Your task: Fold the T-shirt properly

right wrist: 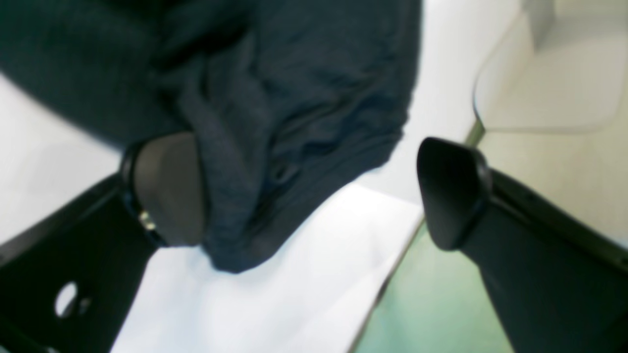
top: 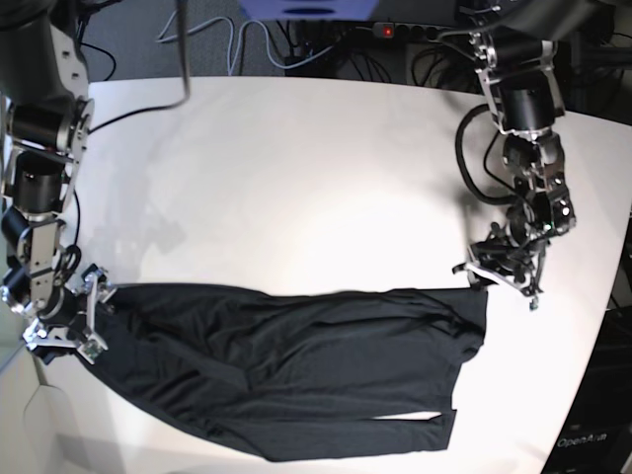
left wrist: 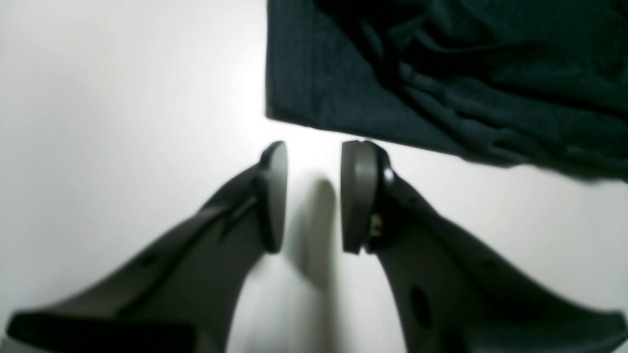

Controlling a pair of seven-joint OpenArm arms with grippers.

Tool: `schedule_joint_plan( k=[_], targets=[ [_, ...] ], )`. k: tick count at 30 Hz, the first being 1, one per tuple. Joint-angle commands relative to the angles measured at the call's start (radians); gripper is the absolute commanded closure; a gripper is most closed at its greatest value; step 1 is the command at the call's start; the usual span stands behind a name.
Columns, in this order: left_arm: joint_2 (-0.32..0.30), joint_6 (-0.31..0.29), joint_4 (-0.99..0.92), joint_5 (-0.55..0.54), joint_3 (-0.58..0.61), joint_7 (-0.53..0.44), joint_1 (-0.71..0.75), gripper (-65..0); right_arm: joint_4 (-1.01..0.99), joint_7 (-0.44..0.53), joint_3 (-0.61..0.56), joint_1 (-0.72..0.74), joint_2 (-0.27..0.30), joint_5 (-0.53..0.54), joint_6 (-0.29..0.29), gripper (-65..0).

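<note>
Left wrist view: the left gripper (left wrist: 314, 196) was spread w/ nothing between its pads, hovering over the white desk (left wrist: 122, 122). A straight edge of the T-shirt (left wrist: 441, 73) lay just beyond the fingertips, not touching them.

Right wrist view: the right gripper (right wrist: 314, 191) was wide apart; a bunch of the dark fabric (right wrist: 274, 122) lay against one pad, the other pad stood free near the desk edge.

Base view: the T-shirt (top: 296, 375) lay spread on the front part of the desk (top: 296, 178), between both grippers, approx. flat w/ wrinkles.
</note>
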Motion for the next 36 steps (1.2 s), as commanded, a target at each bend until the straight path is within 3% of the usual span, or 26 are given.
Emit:
schedule_joint_plan(
  k=[1,7,12,24,27,32,33,36],
  targets=[
    [-0.009,-0.006,0.019,-0.010,-0.001,-0.019,-0.013,-17.5,0.018,0.019,0.016,0.064,0.019,0.034,-0.018,-63.5],
    [-0.009,-0.006,0.019,-0.010,-0.001,-0.019,-0.007,-17.5,0.020,0.068,0.104,0.101,0.015,0.061,-0.021,-63.5],
    [-0.006,-0.006,0.019,-0.010,-0.001,-0.019,-0.007,-17.5,0.021,0.162,0.130,0.093,0.010,0.057,-0.165,-63.5],
    [-0.009,-0.006,0.022,-0.010,-0.001,-0.019,-0.013,-17.5,0.027,0.166,0.133,-0.025,0.011,0.057,-0.167,-62.0],
    [-0.009,-0.006,0.041,-0.011,-0.001,-0.019,-0.033,-17.5,0.027,0.168,0.133,-0.030,-0.005,0.057,-0.167,-48.2],
    [-0.003,0.000,0.148,-0.011,0.005,-0.018,-0.047,-17.5,0.027,0.160,0.134,-0.024,-0.033,0.057,-0.167,-4.8],
    [-0.001,0.000,0.168,-0.011,0.005,-0.016,-0.049,-17.5,0.029,0.160,0.134,-0.024,-0.044,0.057,-0.167,0.0],
    [-0.001,0.001,0.194,-0.010,0.006,-0.016,-0.072,-17.5,0.027,0.160,0.134,-0.024,-0.053,0.058,-0.167,-1.3]
  ],
)
